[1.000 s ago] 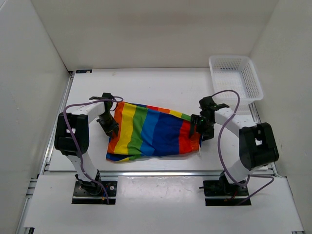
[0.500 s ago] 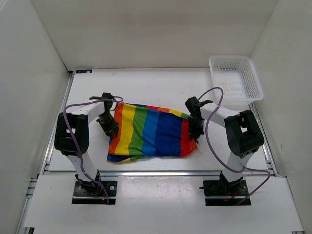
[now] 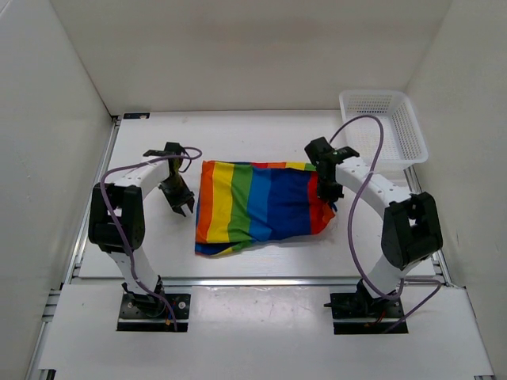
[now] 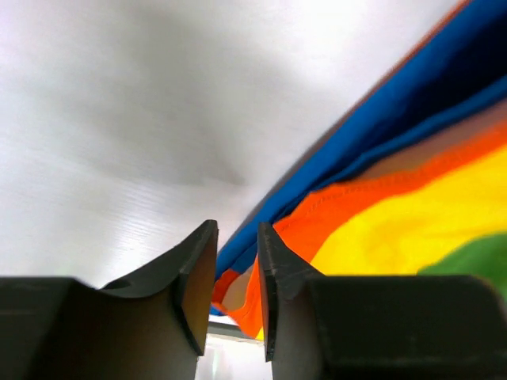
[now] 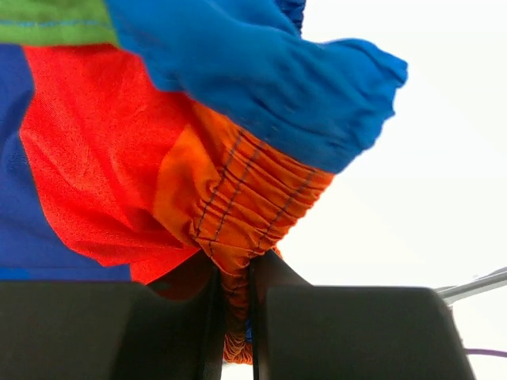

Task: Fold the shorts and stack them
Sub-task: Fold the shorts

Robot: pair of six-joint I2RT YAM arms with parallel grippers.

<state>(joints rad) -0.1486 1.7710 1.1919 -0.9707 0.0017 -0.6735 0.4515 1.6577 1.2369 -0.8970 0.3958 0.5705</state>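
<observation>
From above, the shorts [image 3: 261,207] lie mid-table with their stripes side by side. My left gripper [image 3: 182,204] hangs just off their left edge, my right gripper [image 3: 327,192] at their right edge. Left wrist: jaws narrow — nothing between them, fabric beyond. Right wrist: fingers [image 5: 276,305] pinched onto bunched orange elastic.

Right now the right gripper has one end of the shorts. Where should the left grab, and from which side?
Take the shorts at their orange left edge, around the middle, coming in low from the left. That edge lies flat and free, facing the left gripper; the right gripper pinches the gathered band opposite.
</observation>
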